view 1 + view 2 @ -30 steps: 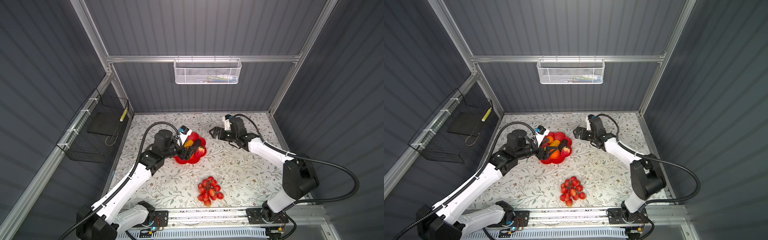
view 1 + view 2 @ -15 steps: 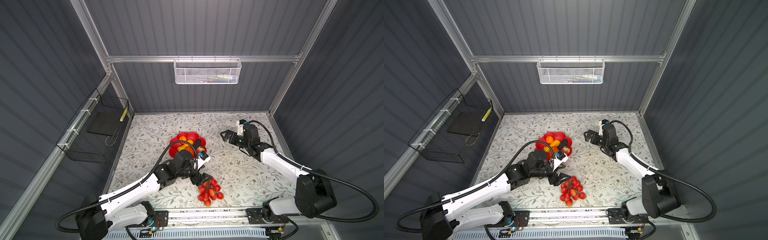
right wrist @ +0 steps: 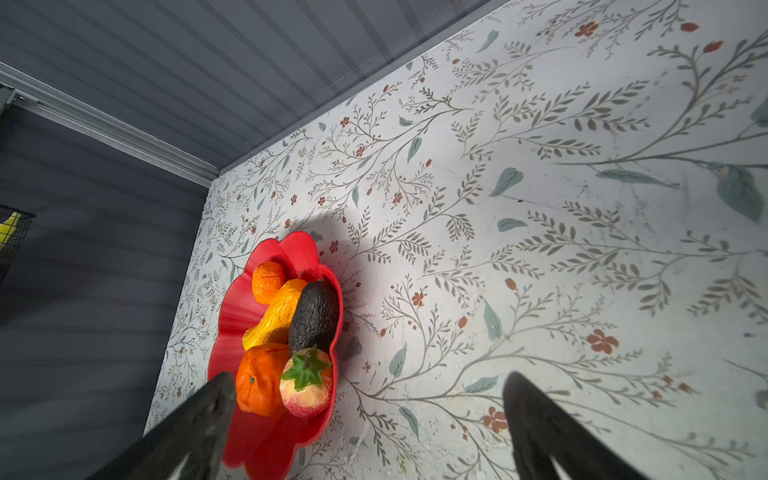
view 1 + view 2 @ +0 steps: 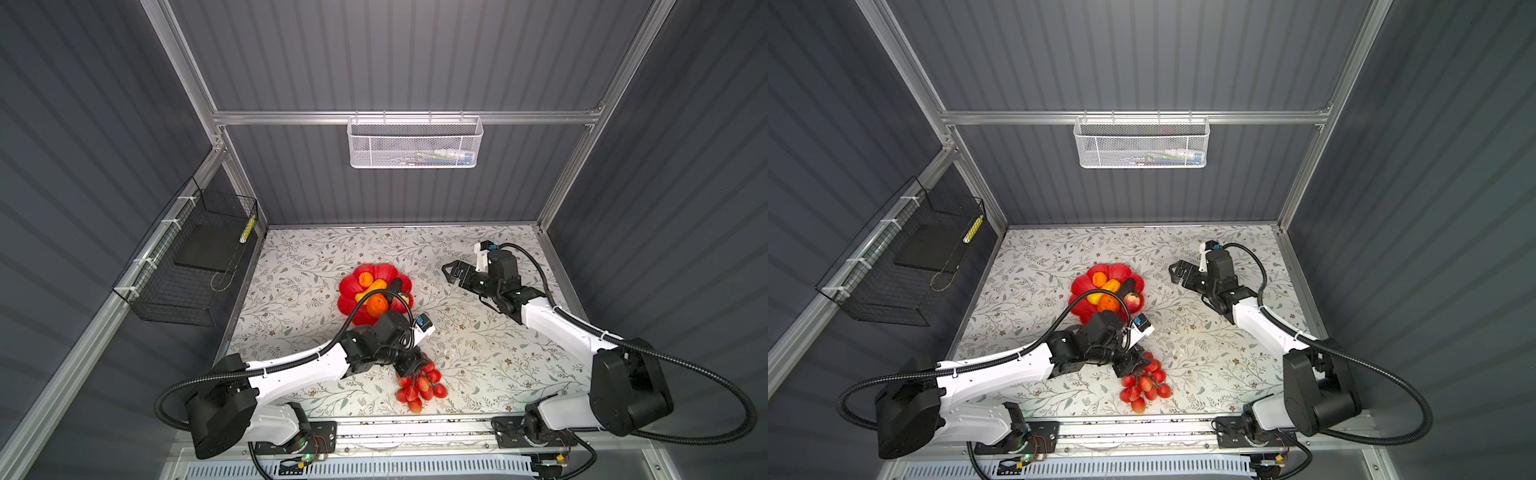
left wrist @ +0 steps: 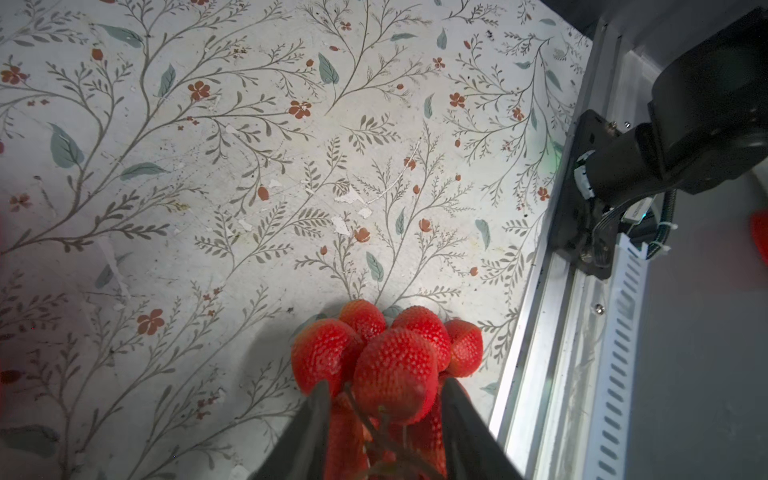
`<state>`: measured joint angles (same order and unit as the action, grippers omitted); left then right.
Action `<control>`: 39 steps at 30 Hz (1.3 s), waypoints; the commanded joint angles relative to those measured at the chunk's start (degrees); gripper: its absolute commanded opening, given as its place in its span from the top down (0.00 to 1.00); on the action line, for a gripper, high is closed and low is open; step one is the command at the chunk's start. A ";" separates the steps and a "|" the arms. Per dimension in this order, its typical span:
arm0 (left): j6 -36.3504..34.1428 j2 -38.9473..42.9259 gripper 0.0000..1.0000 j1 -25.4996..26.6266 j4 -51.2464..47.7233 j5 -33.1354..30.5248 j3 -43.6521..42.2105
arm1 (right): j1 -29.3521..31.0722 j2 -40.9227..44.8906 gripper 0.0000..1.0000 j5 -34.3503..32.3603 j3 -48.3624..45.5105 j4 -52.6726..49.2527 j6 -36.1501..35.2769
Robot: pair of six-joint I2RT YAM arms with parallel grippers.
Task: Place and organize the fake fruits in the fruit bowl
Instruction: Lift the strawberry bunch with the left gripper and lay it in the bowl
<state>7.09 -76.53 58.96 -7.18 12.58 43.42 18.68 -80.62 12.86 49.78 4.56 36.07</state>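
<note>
Red bunch (image 4: 419,386) ran down-frame from my left gripper (image 4: 410,368), fingers (image 5: 309,424) straddling its top, clamped or not I couldn't tell; fruit bowl (image 4: 345,286) lay up-frame; right gripper (image 4: 451,274), spread, sat farther.

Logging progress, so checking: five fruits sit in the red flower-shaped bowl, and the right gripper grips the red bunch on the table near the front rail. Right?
Wrong arm: the left gripper is closing on the red bunch, as the left wrist view shows. The right gripper hangs open and empty. The five fruits do sit in the red flower-shaped bowl.
</note>
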 commanded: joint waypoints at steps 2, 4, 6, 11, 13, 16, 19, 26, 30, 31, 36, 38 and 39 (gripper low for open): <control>1.25 -0.76 0.70 0.19 -0.22 -1.40 2.07 | -0.51 0.99 0.01 0.42 -0.74 0.98 0.73; 1.41 -1.27 0.83 0.19 -1.19 -1.75 3.46 | -0.48 0.83 0.01 0.56 -0.80 1.11 0.84; 1.94 -1.51 0.98 0.19 -1.31 -2.05 4.67 | -0.63 0.57 0.01 0.67 -0.74 1.22 1.01; 2.59 0.68 1.00 0.21 -0.31 -2.65 6.88 | -0.86 0.53 0.01 1.11 -0.74 1.33 1.37; 2.22 2.46 1.00 0.19 -0.75 -4.10 8.29 | -1.00 0.77 0.01 1.11 -0.82 1.24 1.38; 0.69 5.43 1.00 -0.10 -1.00 -9.69 10.37 | -1.49 1.14 0.01 1.15 -0.99 1.31 1.54; -0.37 7.16 1.00 -3.05 1.93 -12.66 11.90 | -2.19 1.52 0.01 1.62 -1.08 1.24 1.76; 1.66 2.66 1.00 -15.35 17.78 -9.20 13.46 | -3.85 3.55 0.01 2.41 -1.95 0.61 1.77; 4.54 -1.70 1.00 -21.28 24.60 -4.62 14.15 | -4.86 4.87 0.01 3.02 -2.14 -0.98 0.96; 5.43 -2.55 1.00 -22.83 26.58 -4.16 13.72 | -5.16 5.22 0.01 3.12 -2.22 -1.35 0.76; 14.37 -6.27 1.00 -30.78 38.72 0.38 8.83 | -6.41 6.42 0.01 3.14 -3.11 -1.51 0.84; 16.07 -7.38 1.00 -32.41 41.42 0.44 6.71 | -6.71 6.44 0.01 3.57 -2.96 -1.73 0.84; 16.44 -7.94 1.00 -33.11 41.93 -0.20 5.78 | -6.81 6.51 0.01 3.66 -2.87 -1.81 0.71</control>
<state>18.74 -83.50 27.29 26.04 10.39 51.35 12.32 -74.83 15.40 47.35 4.16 37.41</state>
